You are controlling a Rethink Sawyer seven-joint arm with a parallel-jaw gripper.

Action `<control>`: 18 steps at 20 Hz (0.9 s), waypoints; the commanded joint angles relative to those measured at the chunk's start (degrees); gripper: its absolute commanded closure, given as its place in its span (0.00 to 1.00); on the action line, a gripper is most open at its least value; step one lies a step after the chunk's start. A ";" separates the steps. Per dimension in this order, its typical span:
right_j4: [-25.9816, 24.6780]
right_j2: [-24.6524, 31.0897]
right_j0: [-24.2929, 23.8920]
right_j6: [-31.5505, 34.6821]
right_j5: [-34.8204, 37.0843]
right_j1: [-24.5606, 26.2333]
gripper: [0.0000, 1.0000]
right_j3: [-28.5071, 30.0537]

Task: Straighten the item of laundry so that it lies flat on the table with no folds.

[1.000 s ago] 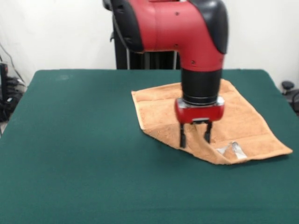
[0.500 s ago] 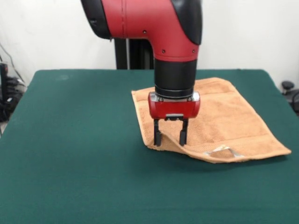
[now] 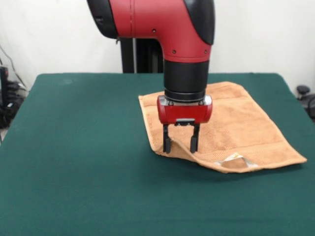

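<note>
The light-orange towel (image 3: pixel 241 123) lies spread on the right half of the green table (image 3: pixel 78 147). Its near edge is slightly lifted and curled around a small white label (image 3: pixel 237 159). My gripper (image 3: pixel 180 144) points straight down over the towel's near-left corner. It is open, with the two black fingers (image 3: pixel 167 144) apart, their tips at or just above the cloth. Nothing is held between them. The arm hides part of the towel's far-left area.
The robot's black pedestal (image 3: pixel 142 59) stands behind the table's far edge. Cables and dark equipment (image 3: pixel 7 103) sit off the table at the left. A dark object (image 3: pixel 304 93) sits off the right edge.
The gripper moved left along the towel's near edge from near the label to the near-left corner, then stayed almost still. The towel's near edge lies a little flatter.
</note>
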 commanded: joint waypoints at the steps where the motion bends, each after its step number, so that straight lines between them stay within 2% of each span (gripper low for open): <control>1: -1.74 6.31 2.39 -2.80 8.36 0.99 0.00 0.47; 4: -0.52 6.29 2.80 -3.05 12.15 -2.40 0.00 1.37; 10: 2.51 7.28 2.45 -5.62 24.95 -11.62 0.00 1.66; 14: 3.63 8.61 1.40 -7.30 33.60 -14.63 0.00 -1.65; 18: 4.11 9.95 0.64 -8.43 40.98 -15.58 0.00 -6.09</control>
